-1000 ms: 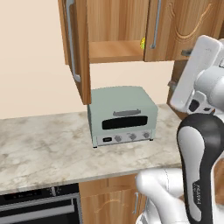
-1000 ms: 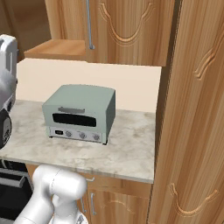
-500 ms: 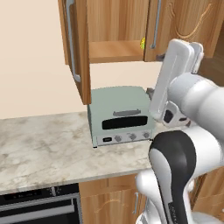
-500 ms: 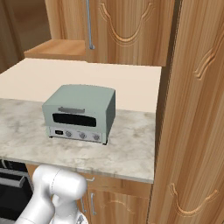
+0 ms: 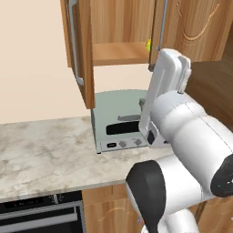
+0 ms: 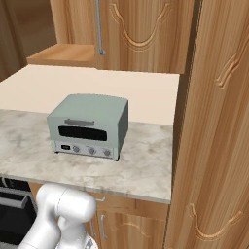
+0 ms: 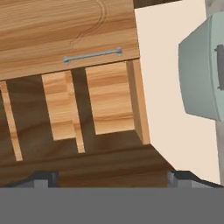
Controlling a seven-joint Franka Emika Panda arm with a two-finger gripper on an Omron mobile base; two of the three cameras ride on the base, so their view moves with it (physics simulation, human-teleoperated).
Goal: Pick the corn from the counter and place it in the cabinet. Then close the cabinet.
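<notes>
My arm is raised in front of the toaster oven [image 5: 119, 123], forearm upright beside the cabinet [image 5: 119, 34]. In the hand view my gripper [image 7: 111, 177] shows its two dark tips at the bottom corners, set wide apart with nothing between them — spread, holding nothing.

The corn [image 5: 148, 44] sits on the cabinet's wooden shelf [image 5: 120, 53] at its right end, just beside the inner edge of the right door [image 5: 193, 29]; only a small yellow patch of it is visible, partly behind that edge.

Left door [image 5: 78, 48] stands swung out toward the camera, edge-on, its handle facing left. The right door looks less open in the left base view; how far, I cannot tell.

The hand camera is rolled: the open cabinet interior [image 7: 107, 100] and one door with handle [image 7: 92, 56] appear turned sideways, the oven's grey-green body at the right edge.

The counter [image 6: 146, 160] — marbled slab — carries the toaster oven near the back wall, its knobs along the lower front. In the right base view a tall wood panel [image 6: 214, 121] stands just right of the counter's end.
</notes>
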